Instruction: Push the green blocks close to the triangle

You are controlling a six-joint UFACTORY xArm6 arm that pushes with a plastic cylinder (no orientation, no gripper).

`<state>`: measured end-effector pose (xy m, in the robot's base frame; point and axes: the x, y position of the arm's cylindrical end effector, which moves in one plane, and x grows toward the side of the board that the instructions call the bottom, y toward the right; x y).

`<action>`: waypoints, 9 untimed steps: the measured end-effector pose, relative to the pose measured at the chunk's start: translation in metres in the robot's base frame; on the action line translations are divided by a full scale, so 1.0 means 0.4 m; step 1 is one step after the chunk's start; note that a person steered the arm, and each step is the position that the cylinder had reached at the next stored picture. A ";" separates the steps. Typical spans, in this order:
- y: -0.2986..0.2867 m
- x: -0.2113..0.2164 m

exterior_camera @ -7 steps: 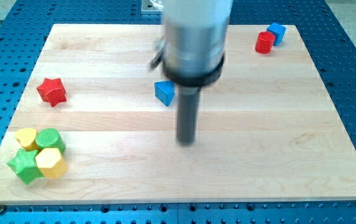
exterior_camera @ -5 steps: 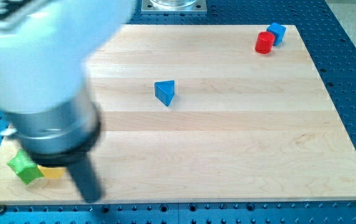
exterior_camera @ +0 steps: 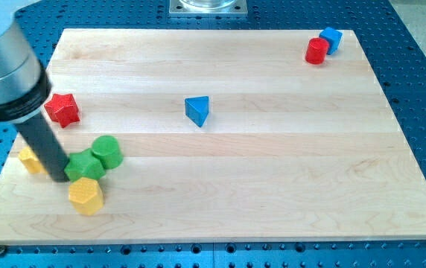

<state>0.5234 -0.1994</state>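
Observation:
A blue triangle block (exterior_camera: 197,110) lies near the board's middle. Two green blocks sit at the lower left: a green cylinder (exterior_camera: 108,151) and a green star-like block (exterior_camera: 86,166), touching each other. My tip (exterior_camera: 59,176) rests against the left side of the green star-like block. The rod rises up and to the left to the grey arm body.
A red star (exterior_camera: 62,109) lies at the left. A yellow block (exterior_camera: 30,159) sits left of the rod, partly hidden. A yellow hexagon (exterior_camera: 86,195) lies just below the green blocks. A red cylinder (exterior_camera: 316,50) and a blue block (exterior_camera: 331,38) sit at the top right.
The arm swept from the middle to the lower left. The green blocks have moved right and up, away from the yellow block left of the rod; the yellow hexagon has moved right with them.

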 end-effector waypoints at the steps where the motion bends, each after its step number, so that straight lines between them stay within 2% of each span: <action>1: 0.069 -0.031; 2: -0.025 0.025; 4: 0.184 0.023; 5: 0.291 -0.010; 7: 0.413 -0.096; 8: 0.408 0.004; 9: 0.283 0.234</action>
